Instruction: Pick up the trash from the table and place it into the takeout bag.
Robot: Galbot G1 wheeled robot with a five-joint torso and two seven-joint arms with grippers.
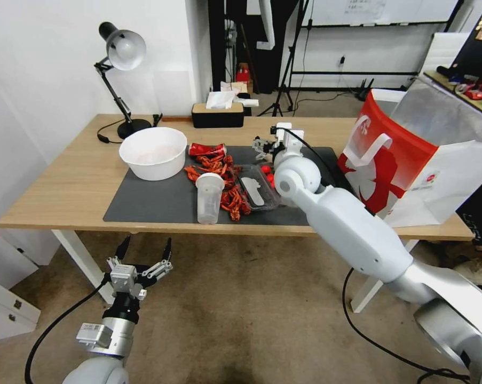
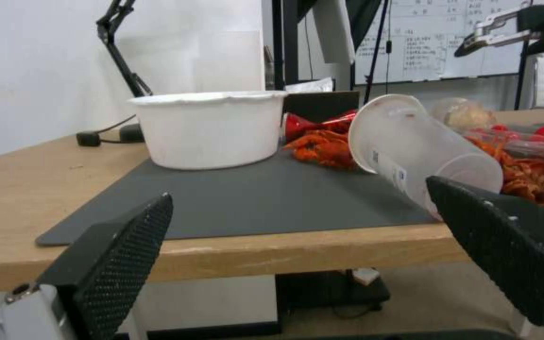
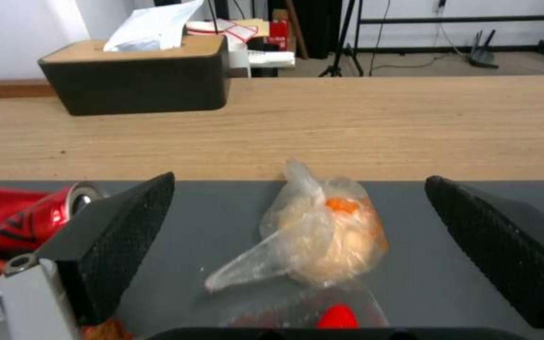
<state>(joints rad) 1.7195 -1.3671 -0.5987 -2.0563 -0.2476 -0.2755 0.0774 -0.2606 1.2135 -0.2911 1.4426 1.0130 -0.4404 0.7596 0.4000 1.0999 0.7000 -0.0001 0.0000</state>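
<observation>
1. As we reach our right gripper (image 3: 297,264) over the table (image 1: 64,186), its jaws spread wide and hold nothing; the small clear food bag (image 3: 313,241) lies on the dark mat (image 1: 155,205), centred between them.
2. We judge the bag light, soft and slippery; its twisted neck looks the surest hold.
3. At nine o'clock from it lies the crushed red drink can (image 3: 20,219); the tomato tray sits just nearer us.
4. At three o'clock stands the takeout bag (image 1: 411,165), open-topped.
5. Our left gripper (image 1: 144,248) hangs wide open just above table height, facing the white bowl.
</observation>
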